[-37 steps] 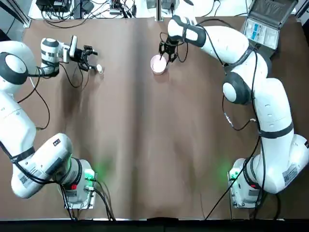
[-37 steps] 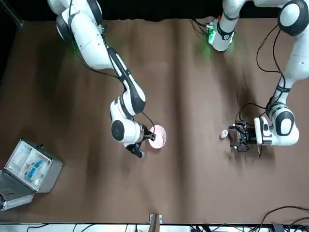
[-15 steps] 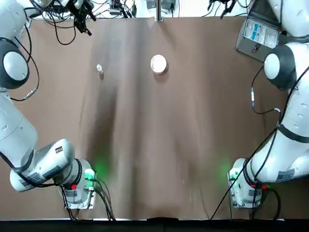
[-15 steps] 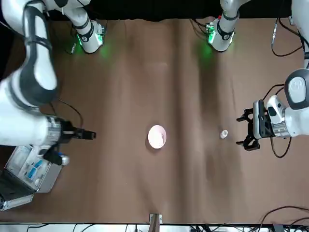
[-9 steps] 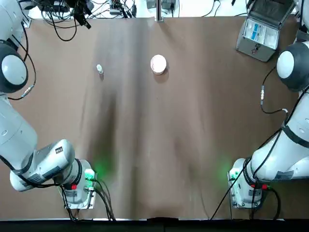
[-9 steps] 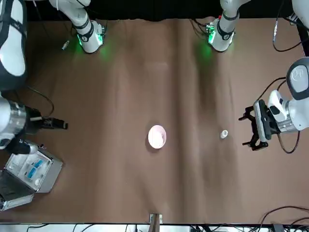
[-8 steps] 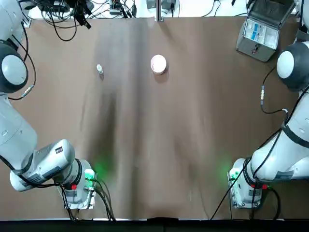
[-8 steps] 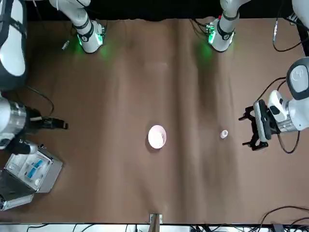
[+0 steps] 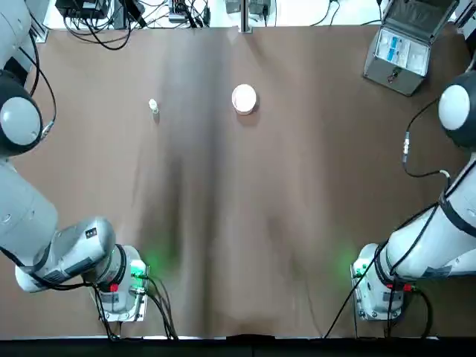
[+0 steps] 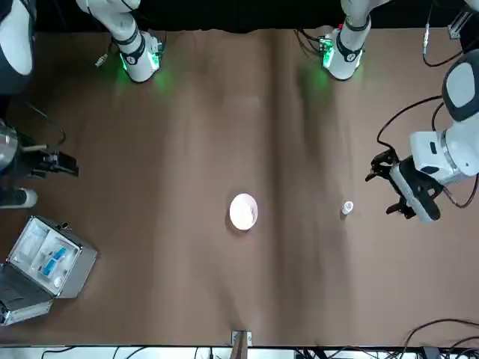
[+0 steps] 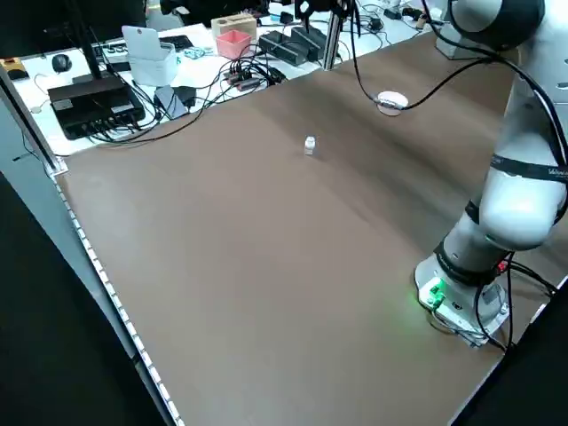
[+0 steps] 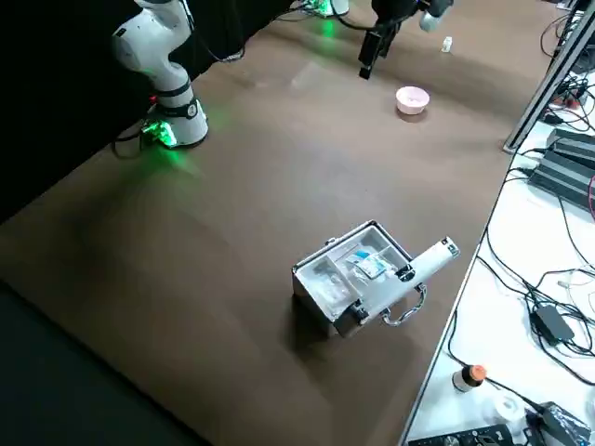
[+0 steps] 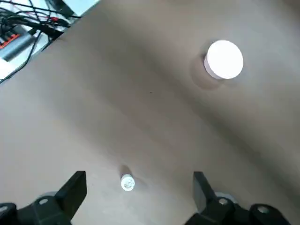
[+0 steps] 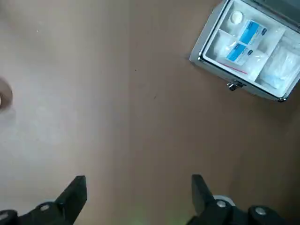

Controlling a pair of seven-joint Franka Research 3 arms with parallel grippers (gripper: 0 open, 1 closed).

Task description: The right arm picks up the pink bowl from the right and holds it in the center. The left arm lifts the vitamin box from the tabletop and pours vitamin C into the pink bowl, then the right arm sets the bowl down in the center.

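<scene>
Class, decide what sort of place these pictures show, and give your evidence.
Probably a robotics lab or test workspace: two jointed robot arms are mounted at a brown tabletop, with tangled black cables and a monitor beyond it.

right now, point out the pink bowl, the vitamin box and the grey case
Small round pale pink bowl (image 9: 244,99): top view, on its whitish inside.
Tiny white cylindrical vitamin container (image 11: 310,145): left side view, on its body.
Large grey hinged case (image 10: 77,271): front view, on its side wall.

The top view's edges crop both arms; the right wrist view cuts off the bowl (image 14: 1,100) and grey case (image 14: 253,47)
</scene>
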